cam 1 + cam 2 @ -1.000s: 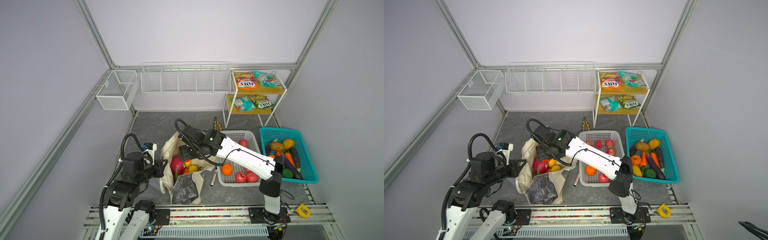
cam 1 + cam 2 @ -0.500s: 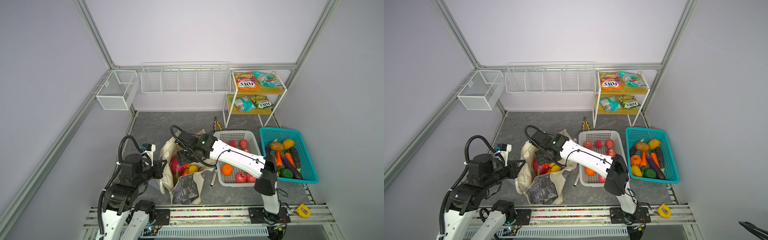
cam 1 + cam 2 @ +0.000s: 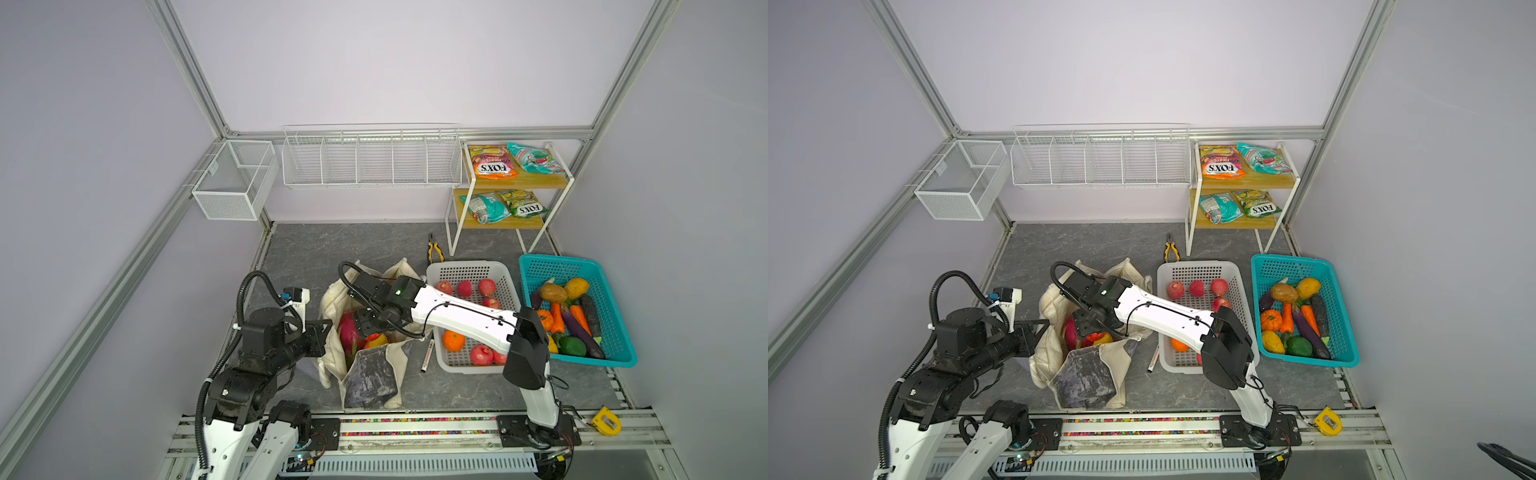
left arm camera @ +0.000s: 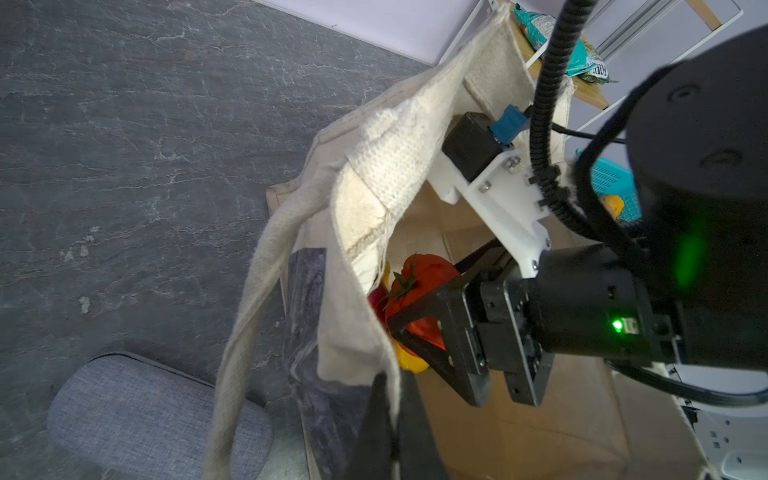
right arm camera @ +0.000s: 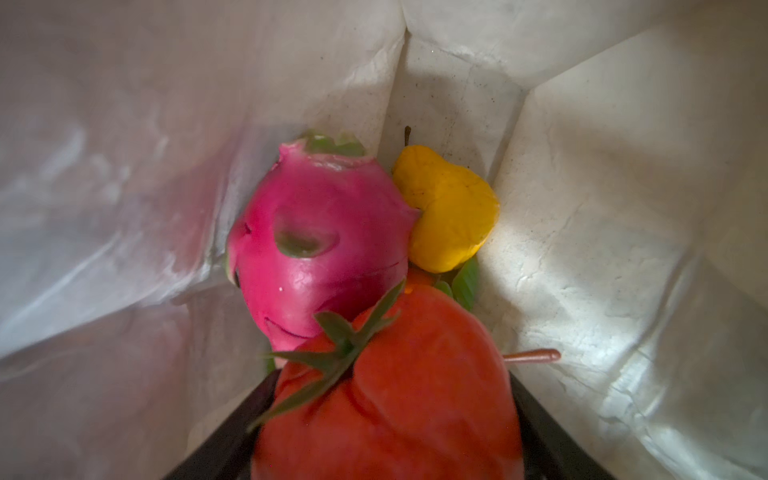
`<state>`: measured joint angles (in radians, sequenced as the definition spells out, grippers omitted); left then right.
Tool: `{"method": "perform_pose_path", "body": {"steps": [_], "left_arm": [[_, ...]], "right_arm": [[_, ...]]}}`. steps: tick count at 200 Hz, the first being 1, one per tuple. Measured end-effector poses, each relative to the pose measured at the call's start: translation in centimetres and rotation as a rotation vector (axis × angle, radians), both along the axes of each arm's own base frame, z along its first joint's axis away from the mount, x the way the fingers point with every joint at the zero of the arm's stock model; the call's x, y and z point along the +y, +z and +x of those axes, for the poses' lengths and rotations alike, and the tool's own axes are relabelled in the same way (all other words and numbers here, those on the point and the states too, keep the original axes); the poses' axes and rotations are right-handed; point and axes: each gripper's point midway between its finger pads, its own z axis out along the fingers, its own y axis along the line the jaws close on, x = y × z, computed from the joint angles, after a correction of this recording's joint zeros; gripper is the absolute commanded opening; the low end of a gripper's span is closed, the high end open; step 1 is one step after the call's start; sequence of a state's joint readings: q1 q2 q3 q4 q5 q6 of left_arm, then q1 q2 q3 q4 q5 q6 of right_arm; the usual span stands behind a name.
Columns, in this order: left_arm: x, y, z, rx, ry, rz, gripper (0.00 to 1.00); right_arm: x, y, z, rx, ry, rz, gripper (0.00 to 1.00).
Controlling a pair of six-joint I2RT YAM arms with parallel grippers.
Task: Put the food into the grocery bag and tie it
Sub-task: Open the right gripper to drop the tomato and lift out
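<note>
The grocery bag (image 3: 330,299) stands upright on the grey marbled table (image 3: 332,249) with its mouth gaping. It is a tall cream canvas tote with a crumpled rim. A grey marbled panel covers the side turned toward the robot. In the left wrist view a long cream strap handle (image 4: 249,291) droops outside the bag's wall.

A white basket (image 3: 469,270) sits just beside the bag on the right arm's side, and a teal basket (image 3: 557,259) lies beyond that, farther from the bag. A shelf rack (image 3: 515,183) stands well apart from the bag, at the back wall.

The left pincer (image 4: 392,386) is clenched on the bag's rim on the side away from the baskets, with cream cloth pinched between its black fingers. The right pincer (image 5: 392,374) is down inside the bag. It is grasping the red-orange fruit (image 5: 415,353), which is glossy and creased with a green star-shaped stalk and sits between both dark fingers.

Deeper in the bag, against the pale lining, the magenta dragon fruit (image 5: 316,232) with its green-tipped scales touches the yellow fruit (image 5: 449,216), which has a short brown stem.

An orange FOX'S packet (image 3: 492,162) and a teal packet (image 3: 534,158) lie on the rack's top shelf, far from the bag. A marker (image 3: 427,355) lies on the table between the bag and the white basket.
</note>
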<state>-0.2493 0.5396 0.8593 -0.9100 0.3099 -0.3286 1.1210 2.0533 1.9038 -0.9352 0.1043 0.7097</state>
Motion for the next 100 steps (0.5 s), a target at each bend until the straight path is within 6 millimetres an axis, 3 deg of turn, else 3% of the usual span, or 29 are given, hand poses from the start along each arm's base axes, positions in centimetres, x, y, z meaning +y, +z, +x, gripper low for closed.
{"method": "perform_pose_path", "body": {"steps": [47,75,90,100], "left_arm": [[0.0,0.0,0.0,0.0,-0.001,0.0,0.0],[0.0,0.0,0.0,0.0,-0.001,0.0,0.0],[0.0,0.0,0.0,0.0,-0.001,0.0,0.0],[0.0,0.0,0.0,0.0,-0.001,0.0,0.0]], "right_arm": [[0.3,-1.9,-0.1,0.021,0.008,-0.026,0.93],[0.4,-2.0,-0.2,0.025,0.011,-0.023,1.0],[0.5,-2.0,-0.3,0.022,0.018,-0.023,0.88],[0.6,-2.0,-0.4,0.021,0.018,-0.023,0.88]]}}
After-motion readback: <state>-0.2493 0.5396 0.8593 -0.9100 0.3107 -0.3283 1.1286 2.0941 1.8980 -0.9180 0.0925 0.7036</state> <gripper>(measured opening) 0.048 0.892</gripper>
